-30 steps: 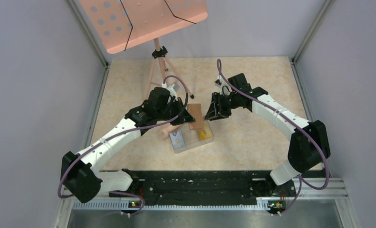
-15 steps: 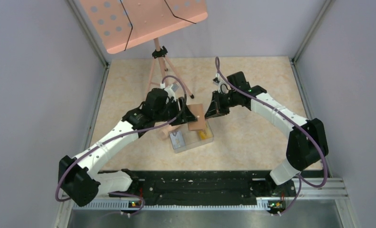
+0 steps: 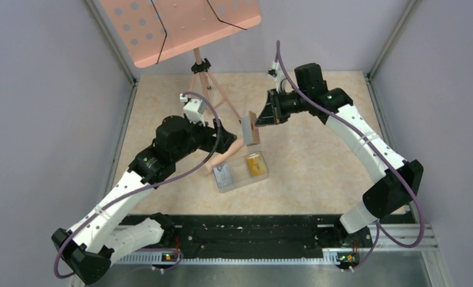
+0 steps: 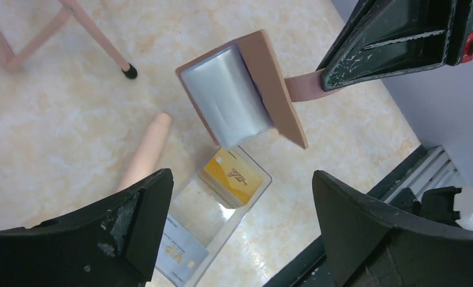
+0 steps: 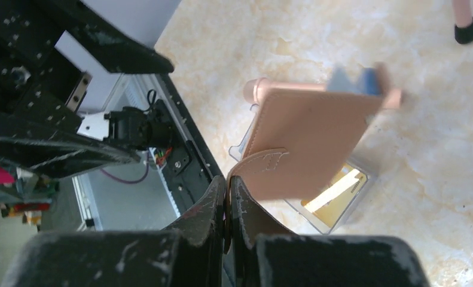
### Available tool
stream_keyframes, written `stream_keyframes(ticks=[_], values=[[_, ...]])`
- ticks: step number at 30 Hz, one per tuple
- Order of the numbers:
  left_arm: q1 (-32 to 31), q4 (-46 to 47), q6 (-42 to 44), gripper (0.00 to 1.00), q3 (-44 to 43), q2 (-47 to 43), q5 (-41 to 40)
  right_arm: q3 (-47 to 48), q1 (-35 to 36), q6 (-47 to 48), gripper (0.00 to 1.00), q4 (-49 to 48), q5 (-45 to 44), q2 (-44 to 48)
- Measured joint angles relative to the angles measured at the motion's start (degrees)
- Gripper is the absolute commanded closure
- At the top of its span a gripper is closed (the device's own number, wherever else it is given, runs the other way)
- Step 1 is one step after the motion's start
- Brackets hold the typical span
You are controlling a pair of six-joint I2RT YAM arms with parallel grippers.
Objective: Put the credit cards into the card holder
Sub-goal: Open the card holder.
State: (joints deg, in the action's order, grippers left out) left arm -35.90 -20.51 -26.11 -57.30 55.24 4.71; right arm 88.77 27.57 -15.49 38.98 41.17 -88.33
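The brown card holder (image 3: 252, 128) hangs in the air above the tray. My right gripper (image 3: 260, 121) is shut on its strap (image 5: 264, 162). The holder's silver-grey inner face (image 4: 225, 95) is turned toward the left wrist camera. Blurred grey-blue corners (image 5: 353, 79) stick out of its far edge. Below it, a stack of yellow credit cards (image 3: 255, 164) (image 4: 234, 175) and a pale grey-blue card (image 3: 222, 175) (image 4: 177, 251) lie in a clear tray (image 3: 246, 182). My left gripper (image 3: 220, 135) (image 4: 241, 179) stands wide open left of the holder, holding nothing.
A pink music stand (image 3: 180, 24) on a tripod stands at the back; one foot (image 4: 129, 72) is planted near the holder. A pink rod (image 3: 220, 159) (image 4: 144, 152) lies beside the tray. A black rail (image 3: 246, 230) runs along the near edge.
My left gripper let go of the card holder, opened wide and drew back to the left. My right gripper shut on the strap and lifted the holder up and away from the tray.
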Motion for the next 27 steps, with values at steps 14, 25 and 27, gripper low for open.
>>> stream_keyframes(ticks=[14, 25, 27], values=[[3.19, 1.49, 22.62, 0.09, -3.56, 7.02, 14.73, 5.31, 0.0, 11.32, 1.0, 11.5, 15.98, 0.04], [4.63, 19.89, 27.23, 0.06, 0.55, 10.16, 36.0, 5.31, 0.0, 11.91, 1.0, 12.04, 22.62, 0.02], [4.63, 22.58, 26.82, 0.07, 0.59, 11.45, 38.47, 5.31, 0.0, 11.91, 1.0, 12.04, 23.28, 0.02]])
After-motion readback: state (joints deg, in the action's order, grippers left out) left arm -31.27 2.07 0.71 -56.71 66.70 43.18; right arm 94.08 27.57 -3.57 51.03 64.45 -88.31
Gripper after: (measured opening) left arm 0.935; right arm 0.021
